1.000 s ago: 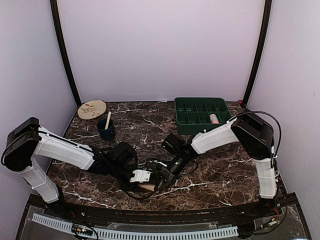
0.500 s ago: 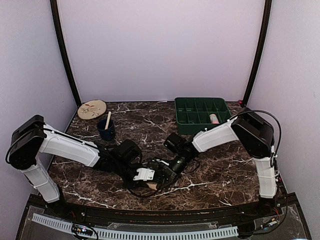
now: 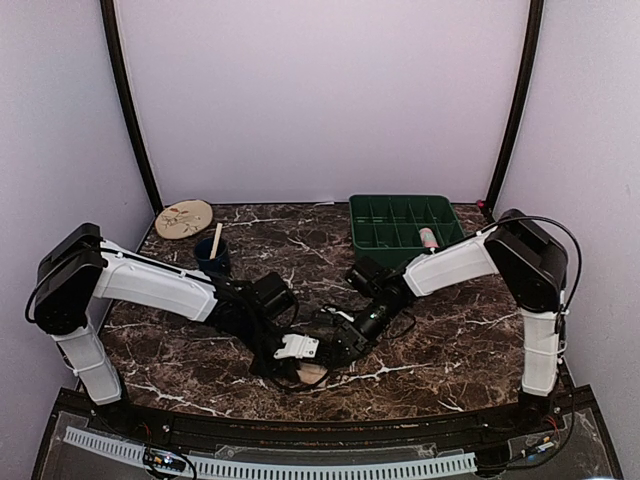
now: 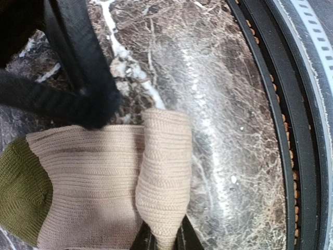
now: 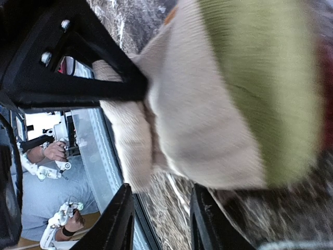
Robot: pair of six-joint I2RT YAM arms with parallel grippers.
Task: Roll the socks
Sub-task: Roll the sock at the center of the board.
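1. Far left, rear: a round patterned plate [image 3: 184,218] lies flat on the marble table [image 3: 300,240]. Just nearer stands a dark mug [image 3: 212,262] with a pale stick in it.

2. Left arm [image 3: 150,285]: the upper link rises by the left wall. The forearm reaches low and rightward to the near centre.

3. Left gripper [image 4: 164,241]: the jaws are nearly together, pinching a raised fold of the tan sock [image 4: 88,177].

4. Tan sock: it lies on the table at near centre, close to the front edge and between the two grippers.
   - Overhead view: only a small tan patch shows beneath the grippers.
   - Left wrist view: ribbed knit and an olive-green toe.
   - Right wrist view: the same green patch, plus a blurred dark red band at the frame edge.

5. Right gripper [image 5: 164,188]: the jaws are partly open, with table showing between the fingers. The sock's folded edge sits just ahead of the tips. Whether they touch it cannot be told.

6. Right arm [image 3: 450,265]: the upper link stands upright at the right. The forearm slopes down and leftward to meet the left arm.

7. Right rear: a green tray [image 3: 400,199] with divided compartments. The pink sock [image 3: 428,237] lies in a near-right compartment, its marks too small to read.
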